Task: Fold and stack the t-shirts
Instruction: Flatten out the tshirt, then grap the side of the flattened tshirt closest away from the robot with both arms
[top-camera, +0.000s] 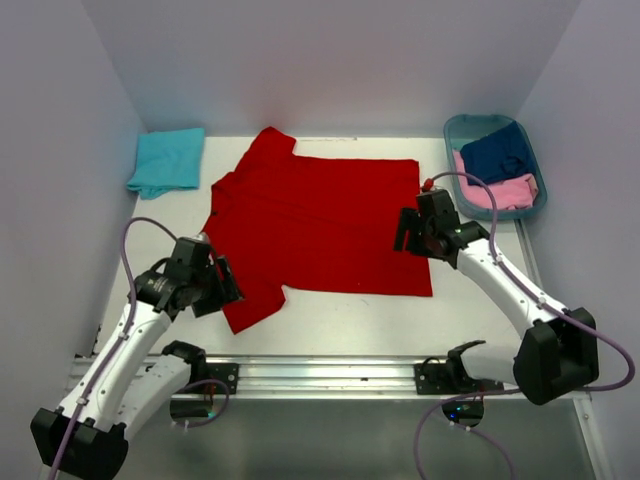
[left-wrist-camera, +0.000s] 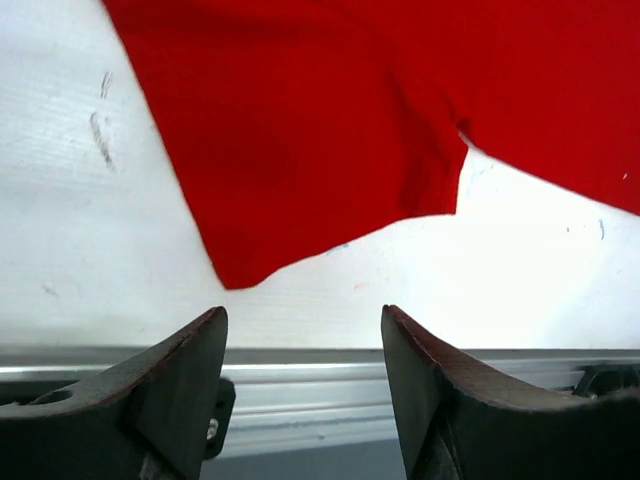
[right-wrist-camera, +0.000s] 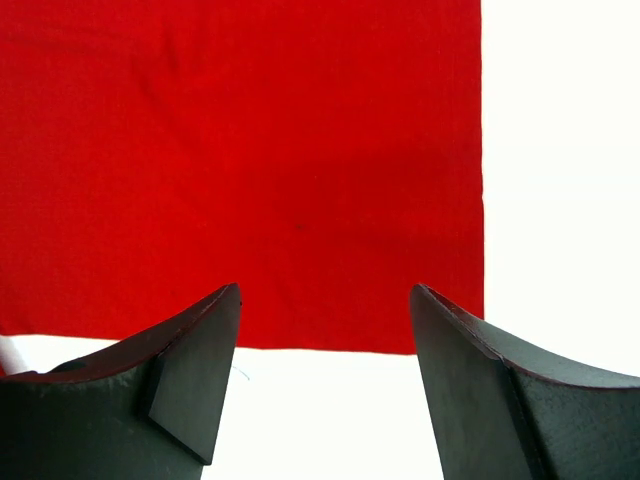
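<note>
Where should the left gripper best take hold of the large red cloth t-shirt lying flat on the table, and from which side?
Probably the red t-shirt's near sleeve corner, from the near side: it lies flat and free, pointing at the open left gripper.

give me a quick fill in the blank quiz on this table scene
1. The spread tee is ____.
2. The basket holds a pink tee and a ____ one.
3. The folded tee at the far left is ____.
4. The left pincer and right pincer both stand ____, holding nothing.

Missing words: red; navy; turquoise; open
</note>
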